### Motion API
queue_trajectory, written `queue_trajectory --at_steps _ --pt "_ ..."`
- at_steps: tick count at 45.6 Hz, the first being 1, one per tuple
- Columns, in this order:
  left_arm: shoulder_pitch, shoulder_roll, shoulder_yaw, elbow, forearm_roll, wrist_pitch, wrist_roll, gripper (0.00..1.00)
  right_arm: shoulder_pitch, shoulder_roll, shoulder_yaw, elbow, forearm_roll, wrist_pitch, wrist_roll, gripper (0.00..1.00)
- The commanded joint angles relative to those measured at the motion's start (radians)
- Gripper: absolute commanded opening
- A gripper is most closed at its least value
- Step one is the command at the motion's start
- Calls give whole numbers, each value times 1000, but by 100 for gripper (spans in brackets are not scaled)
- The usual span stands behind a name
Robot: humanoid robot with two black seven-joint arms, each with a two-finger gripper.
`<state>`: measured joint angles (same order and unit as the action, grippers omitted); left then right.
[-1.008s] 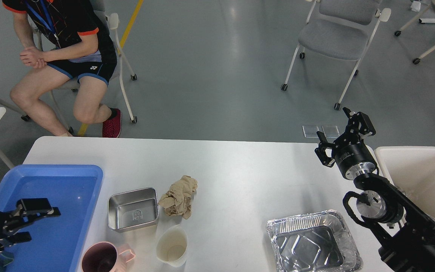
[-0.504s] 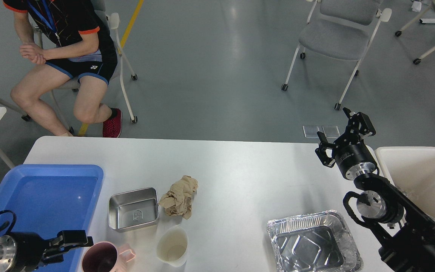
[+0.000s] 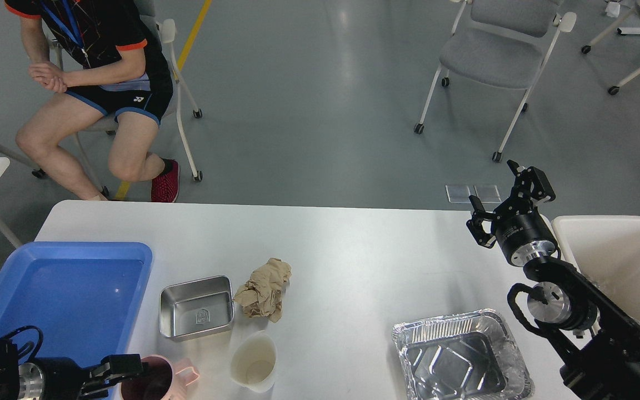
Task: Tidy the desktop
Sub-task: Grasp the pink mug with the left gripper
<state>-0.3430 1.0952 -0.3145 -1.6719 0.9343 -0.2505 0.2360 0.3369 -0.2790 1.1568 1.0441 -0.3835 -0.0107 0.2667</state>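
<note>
The wide white matte desktop (image 3: pixel 353 250) fills the lower view, rigid and fixed, so I judge only its clutter gets lifted: one light, soft crumpled brown paper wad (image 3: pixel 263 290), one stiff steel tray (image 3: pixel 196 307), one flimsy foil pan (image 3: pixel 460 358), one cream cup (image 3: pixel 253 361), one pink mug (image 3: pixel 156 379), best pinched at the rims. The left gripper (image 3: pixel 125 369) sits at the mug's rim, fingers widely parted with no grip visible, while the right gripper (image 3: pixel 511 197) hovers open and empty near one cream-white bin (image 3: pixel 614 244), opposite one blue plastic tray (image 3: pixel 70 294)

Bright overhead light, perhaps slight floor (image 3: pixel 342 83) glare
</note>
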Motion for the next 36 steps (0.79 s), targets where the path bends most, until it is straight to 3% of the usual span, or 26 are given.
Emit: queue_trajectory --at_steps 1,12,20,26,36 --pt "-1 -20 18 0 0 11 8 68 -1 3 0 -1 0 0 0 100" --pt "-1 -37 18 0 -2 10 112 26 -3 0 0 -1 0 0 0 100" --pt "-2 -46 15 0 -2 10 193 18 -3 0 0 -1 0 0 0 100" --pt "-5 -46 15 -2 1 8 209 1 -3 1 0 -1 0 0 0 100" --pt "-19 -43 6 -5 8 7 216 0 -4 0 1 -1 0 0 0 100"
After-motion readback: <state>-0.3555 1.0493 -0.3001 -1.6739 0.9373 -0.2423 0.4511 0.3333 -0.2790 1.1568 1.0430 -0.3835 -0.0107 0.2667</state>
